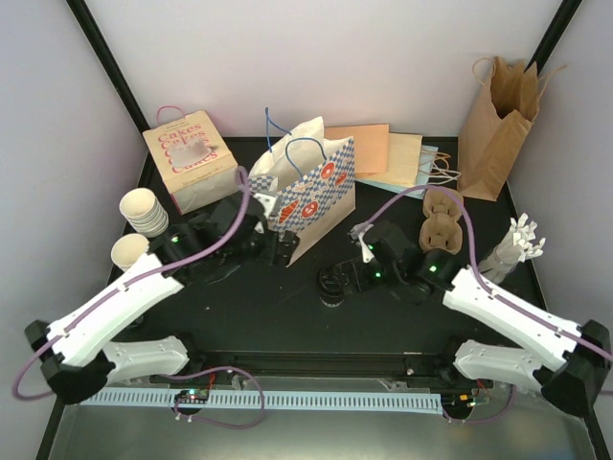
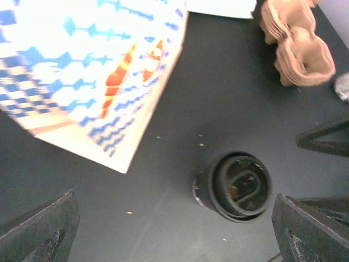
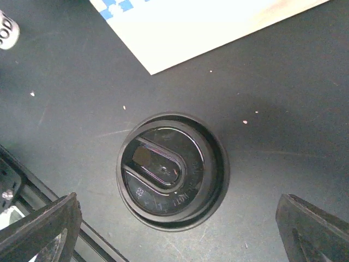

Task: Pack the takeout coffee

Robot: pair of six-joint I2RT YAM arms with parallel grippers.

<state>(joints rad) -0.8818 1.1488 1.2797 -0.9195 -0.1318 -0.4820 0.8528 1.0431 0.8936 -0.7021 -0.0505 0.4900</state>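
- I see the black lid (image 3: 169, 172) lying on the dark table (image 3: 283, 109) with its top face up and its raised oval sip panel showing. In the left wrist view it seems to sit on a dark round base, and I cannot tell whether that is more lids stacked beneath it.
- From overhead, the lid is near the middle of the table, just in front of the near corner of the checked paper bag (image 1: 311, 187) and not touching it.
- My right gripper (image 3: 177, 202) hangs right over the lid. Its jaws are spread wide to either side, clear of the rim and gripping nothing.
- My left gripper (image 2: 173, 207) is also spread wide and empty. In its own view the lid lies towards one finger and the bag's corner is ahead on the other side.
- The paper cups (image 1: 144, 211) are stacked at the left edge of the table beside the left arm. A single cup (image 1: 129, 251) sits just in front of the stack with its mouth towards the overhead camera. Both are well apart from the lid.
- A Cakes box (image 1: 189, 158) stands just behind the stack.
- A cardboard cup carrier (image 1: 443, 220) lies to the right of the checked bag, beyond the right arm.
- A brown paper bag (image 1: 496, 125) stands upright in the far right corner. Flat paper bags (image 1: 383, 153) in orange and cream lie between it and the checked bag.
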